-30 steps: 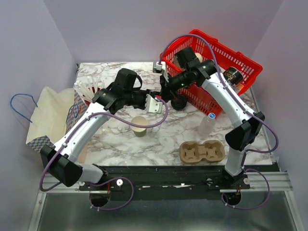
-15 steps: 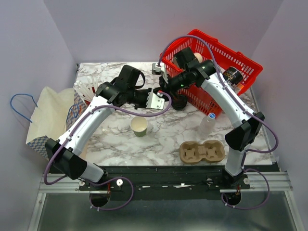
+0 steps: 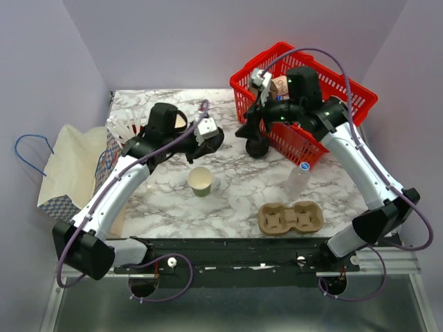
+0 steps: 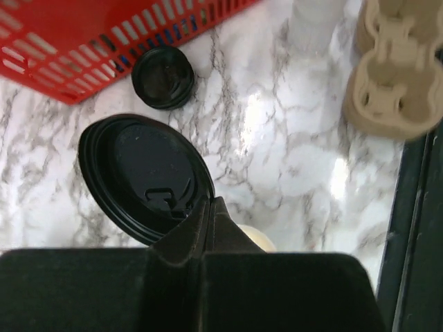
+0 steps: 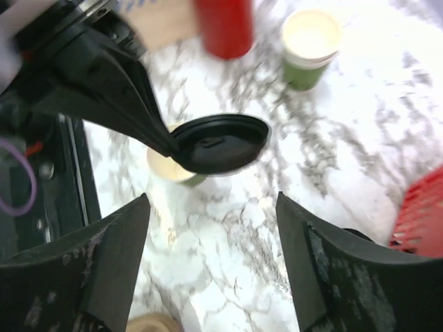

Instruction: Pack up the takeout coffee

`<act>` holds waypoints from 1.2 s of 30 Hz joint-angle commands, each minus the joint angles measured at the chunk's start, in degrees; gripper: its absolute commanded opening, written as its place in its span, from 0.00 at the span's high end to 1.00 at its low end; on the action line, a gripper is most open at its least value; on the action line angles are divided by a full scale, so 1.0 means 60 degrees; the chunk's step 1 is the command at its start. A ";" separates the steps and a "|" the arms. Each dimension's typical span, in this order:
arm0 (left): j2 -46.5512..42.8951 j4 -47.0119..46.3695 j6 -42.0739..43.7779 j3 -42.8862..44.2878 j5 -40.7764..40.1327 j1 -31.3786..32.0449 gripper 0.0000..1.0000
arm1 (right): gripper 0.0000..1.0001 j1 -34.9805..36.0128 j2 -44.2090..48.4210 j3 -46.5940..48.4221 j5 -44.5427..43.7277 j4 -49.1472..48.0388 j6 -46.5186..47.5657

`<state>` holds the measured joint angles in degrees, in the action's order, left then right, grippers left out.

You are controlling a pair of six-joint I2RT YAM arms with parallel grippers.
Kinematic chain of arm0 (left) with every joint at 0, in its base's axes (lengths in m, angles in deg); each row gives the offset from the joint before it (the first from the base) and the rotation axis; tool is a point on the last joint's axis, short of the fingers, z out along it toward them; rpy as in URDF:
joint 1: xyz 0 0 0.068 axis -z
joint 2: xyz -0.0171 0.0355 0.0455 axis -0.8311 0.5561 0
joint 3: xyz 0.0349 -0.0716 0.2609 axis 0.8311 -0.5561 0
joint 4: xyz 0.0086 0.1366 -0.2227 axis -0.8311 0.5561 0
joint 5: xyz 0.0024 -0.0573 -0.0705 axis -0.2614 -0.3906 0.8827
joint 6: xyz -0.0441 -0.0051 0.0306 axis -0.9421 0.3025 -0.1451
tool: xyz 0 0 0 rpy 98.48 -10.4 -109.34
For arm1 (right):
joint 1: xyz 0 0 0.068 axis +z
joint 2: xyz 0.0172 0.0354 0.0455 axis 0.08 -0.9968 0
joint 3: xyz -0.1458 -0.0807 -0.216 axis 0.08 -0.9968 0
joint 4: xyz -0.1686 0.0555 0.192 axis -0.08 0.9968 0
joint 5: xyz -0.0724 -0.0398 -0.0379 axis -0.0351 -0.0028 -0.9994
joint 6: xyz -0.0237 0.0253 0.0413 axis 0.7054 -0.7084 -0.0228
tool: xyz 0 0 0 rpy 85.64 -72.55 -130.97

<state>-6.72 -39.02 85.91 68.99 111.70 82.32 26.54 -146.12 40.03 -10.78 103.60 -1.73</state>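
The takeout coffee's olive-green cup [image 3: 201, 181] stands uncovered mid-table, cream inside. In the right wrist view the cup [image 5: 165, 170] sits partly under its round black lid [image 5: 220, 143]. My left gripper [image 3: 208, 134] is shut on that lid [image 4: 142, 176] by its rim and holds it tilted in the air, up and right of the cup. In the left wrist view the fingertips [image 4: 211, 206] pinch the rim, and the cup's rim [image 4: 257, 239] peeks out behind them. My right gripper [image 3: 251, 122] hangs open and empty by the basket, its fingers [image 5: 118, 235] wide apart.
A second black lid [image 3: 257, 147] lies against the red basket [image 3: 332, 76]. A clear bottle [image 3: 297, 178] and a cardboard cup carrier [image 3: 291, 218] stand front right. Another lidless green cup [image 5: 311, 45] and a red cup [image 5: 225, 28] stand beyond. A paper bag [image 3: 62, 166] sits left.
The two grippers met by the basket. The left one shut on the lid, and the right one opened and drew back toward the basket.
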 commanded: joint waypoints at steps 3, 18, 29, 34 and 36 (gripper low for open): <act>-0.1612 -0.6010 -0.8163 -0.2930 0.1076 -0.0864 1.00 | 0.17 -0.0297 -0.0147 -0.0809 0.0557 -0.2536 -0.2852; -0.2082 -0.8844 -1.2679 -0.6243 0.2043 -0.2286 1.00 | 0.17 -0.0311 -0.2212 -0.1644 0.2785 -0.3428 -0.4377; -0.1863 -0.9739 -1.3456 -0.7271 0.2820 -0.2564 1.00 | 0.13 -0.0311 -0.2697 -0.2112 0.3490 -0.4015 -0.4949; -0.1789 -0.9666 -1.3427 -0.7359 0.2864 -0.2725 1.00 | 0.13 -0.0297 -0.2741 -0.2362 0.3489 -0.4058 -0.5022; -0.1789 -0.9579 -1.3412 -0.7447 0.2849 -0.2842 0.99 | 0.13 -0.0297 -0.2799 -0.2449 0.3577 -0.4088 -0.5066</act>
<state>-17.67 -94.72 6.26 25.36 126.87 66.65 24.60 -161.55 26.63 8.19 81.17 -30.95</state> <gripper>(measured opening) 0.008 0.865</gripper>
